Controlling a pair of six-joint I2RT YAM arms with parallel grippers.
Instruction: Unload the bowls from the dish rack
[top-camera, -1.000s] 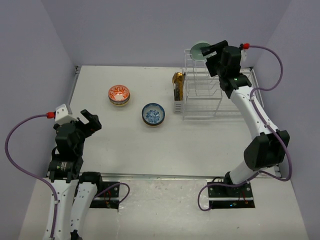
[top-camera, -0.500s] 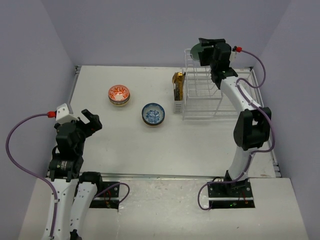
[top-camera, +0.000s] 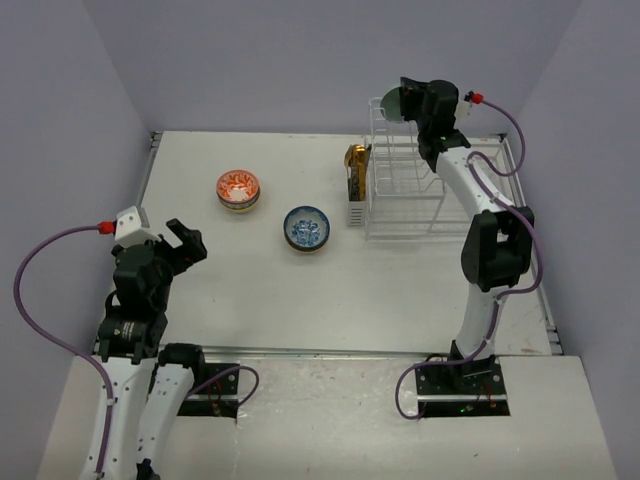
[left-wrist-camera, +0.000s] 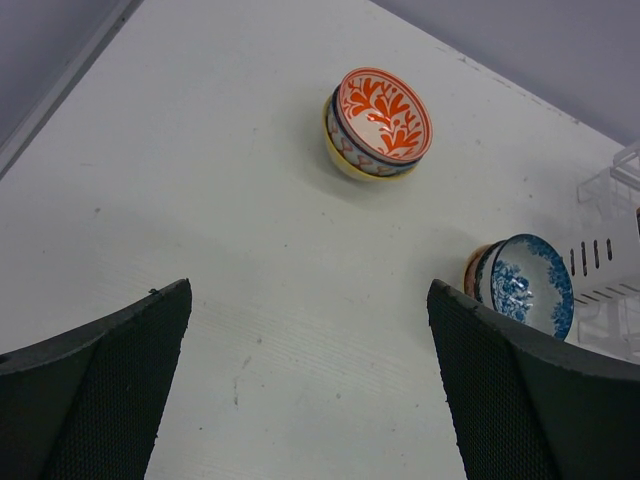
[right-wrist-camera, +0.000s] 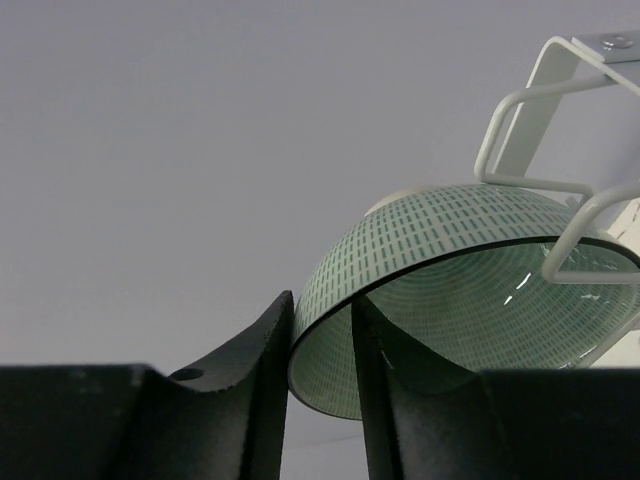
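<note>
A pale teal bowl (top-camera: 392, 101) (right-wrist-camera: 460, 250) stands on edge in the top of the white wire dish rack (top-camera: 405, 195) (right-wrist-camera: 520, 130). My right gripper (top-camera: 407, 96) (right-wrist-camera: 321, 302) is closing on its rim, one finger on the outer wall and one inside. An orange-red bowl (top-camera: 238, 187) (left-wrist-camera: 380, 115) and a blue speckled bowl (top-camera: 306, 227) (left-wrist-camera: 525, 285) sit on the table. My left gripper (top-camera: 181, 241) (left-wrist-camera: 308, 290) hangs open over the table at the near left, holding nothing.
A gold-brown cylinder (top-camera: 356, 165) stands against the rack's left side above a white slotted holder (top-camera: 356, 212) (left-wrist-camera: 605, 265). Grey walls close in the table at the back and both sides.
The right arm swung its wrist in toward the teal bowl, and its fingers closed from wide apart most of the way around the rim. The left arm barely moved.
</note>
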